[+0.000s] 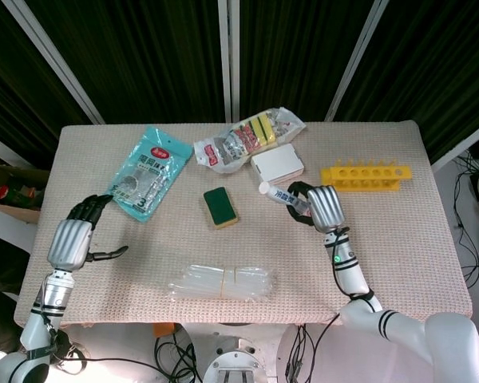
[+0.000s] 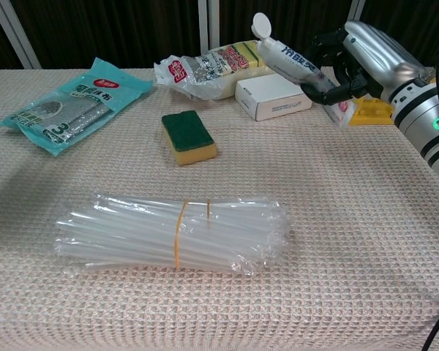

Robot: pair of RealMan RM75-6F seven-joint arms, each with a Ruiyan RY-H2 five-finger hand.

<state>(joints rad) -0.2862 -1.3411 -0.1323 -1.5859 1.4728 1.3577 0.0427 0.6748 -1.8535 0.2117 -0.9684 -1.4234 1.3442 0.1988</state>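
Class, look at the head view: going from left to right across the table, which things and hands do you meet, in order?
left hand → teal packet → green sponge → white box → right hand holding the tube → yellow rack.

White tube (image 2: pixel 296 60), green-yellow sponge (image 2: pixel 187 137), yellow rack (image 1: pixel 366 175), teal packet (image 1: pixel 148 171), beige waffle-weave tablecloth (image 1: pixel 399 231).

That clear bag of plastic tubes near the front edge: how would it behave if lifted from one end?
The bag of tubes would probably sag little, since the long tubes look rigid and a band binds them mid-length. The glossy film likely slips in a robot hand. It seems light for its size, being hollow and clear.
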